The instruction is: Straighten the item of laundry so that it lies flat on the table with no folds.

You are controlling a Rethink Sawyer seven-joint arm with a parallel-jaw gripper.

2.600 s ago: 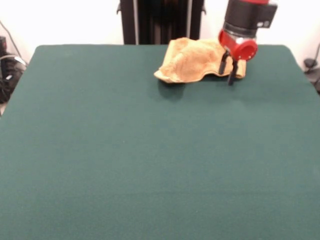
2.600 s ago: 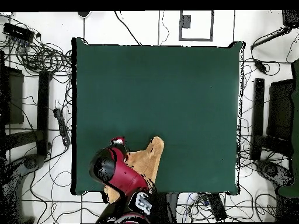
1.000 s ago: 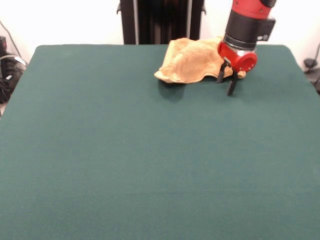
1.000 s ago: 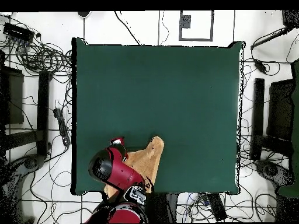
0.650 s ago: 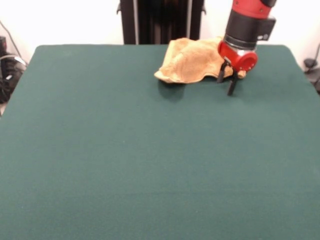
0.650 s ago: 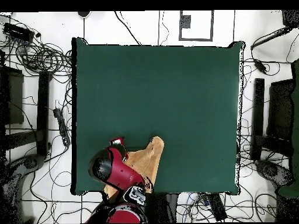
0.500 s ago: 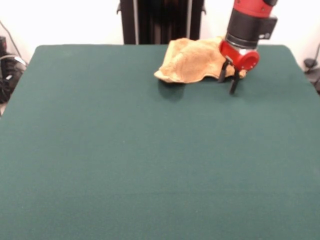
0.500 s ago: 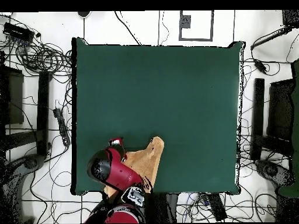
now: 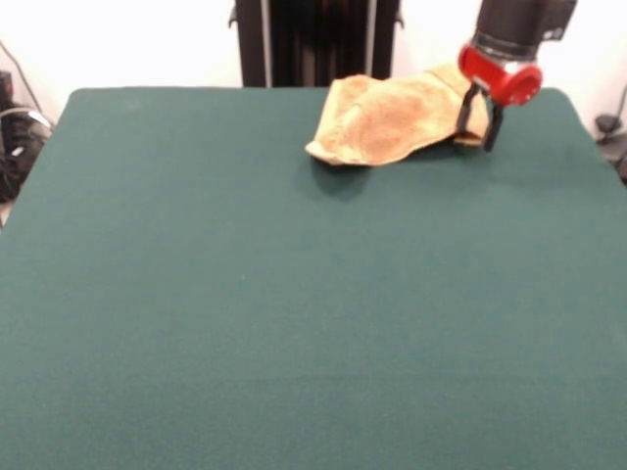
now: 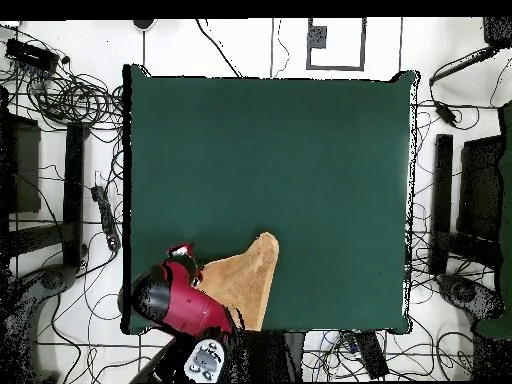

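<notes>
Towel (image 9: 392, 119) first: the yellow-orange cloth sits bunched at the far edge of the green table (image 9: 294, 323) in the front view, right of centre, and it is not flat. Its left end is humped up and casts a shadow on the felt, and a soft crease runs across the middle. The right end tapers toward the hand (image 9: 478, 119), and that corner looks raised off the table surface, sloping up to the red collar.

Now the hand: red and black, coming down from the top right of the front view, two dark fingers (image 9: 492, 127) pointing down with the towel's corner between them. They seem to be open at that corner, though the cloth and the fingers overlap there and the contact itself is hard to read.

From overhead (robot's base at the bottom here) the towel (image 10: 245, 285) shows as a slanted wedge near the table's (image 10: 270, 150) bottom edge, left of centre, with its pointed end reaching up into the green and its wider end running under the red arm. The arm's bulk covers the hand (image 10: 182, 250), only a small red tip showing, close to the table's lower left corner. Cables lie all over the floor (image 10: 60, 150) around the table.
</notes>
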